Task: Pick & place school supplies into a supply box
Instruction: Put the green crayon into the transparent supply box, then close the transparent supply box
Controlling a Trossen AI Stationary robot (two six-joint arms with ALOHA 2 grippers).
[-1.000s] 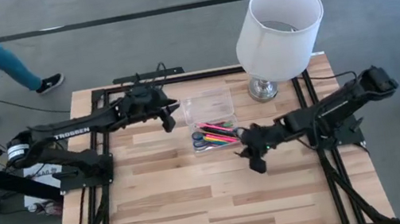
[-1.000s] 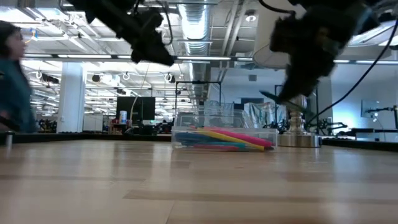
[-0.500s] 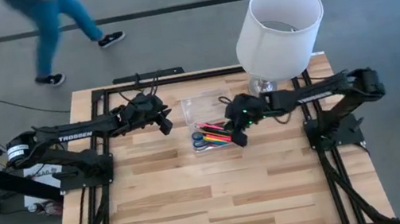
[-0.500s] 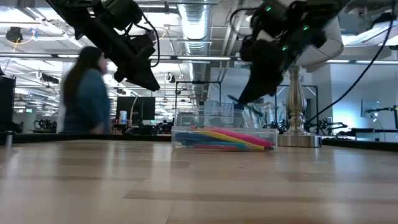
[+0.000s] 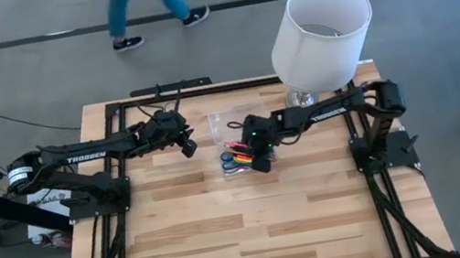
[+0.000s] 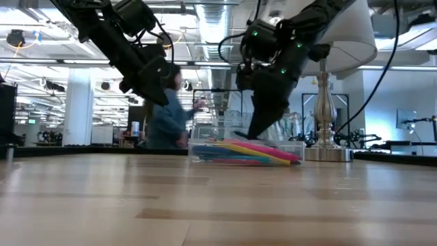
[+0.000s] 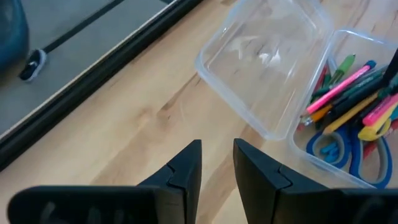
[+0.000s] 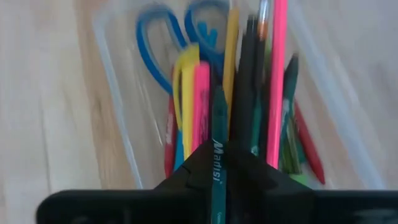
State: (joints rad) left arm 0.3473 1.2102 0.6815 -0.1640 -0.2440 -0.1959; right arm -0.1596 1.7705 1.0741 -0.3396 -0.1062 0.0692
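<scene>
1. The supply box sits on the table near its far edge, about midway between the left and right sides; you can see pens, markers and blue-handled scissors lying inside it.
2. Its clear lid lies open flat on the far side of the box, toward the table's far edge.
3. Your right gripper hangs directly over the box, fingers pinched on a dark green pen that points down among the other supplies.
4. Your left gripper hovers above the table left of the box, touching nothing, its fingers slightly apart and empty.
5. A white lampshade stands at the far right corner.
</scene>
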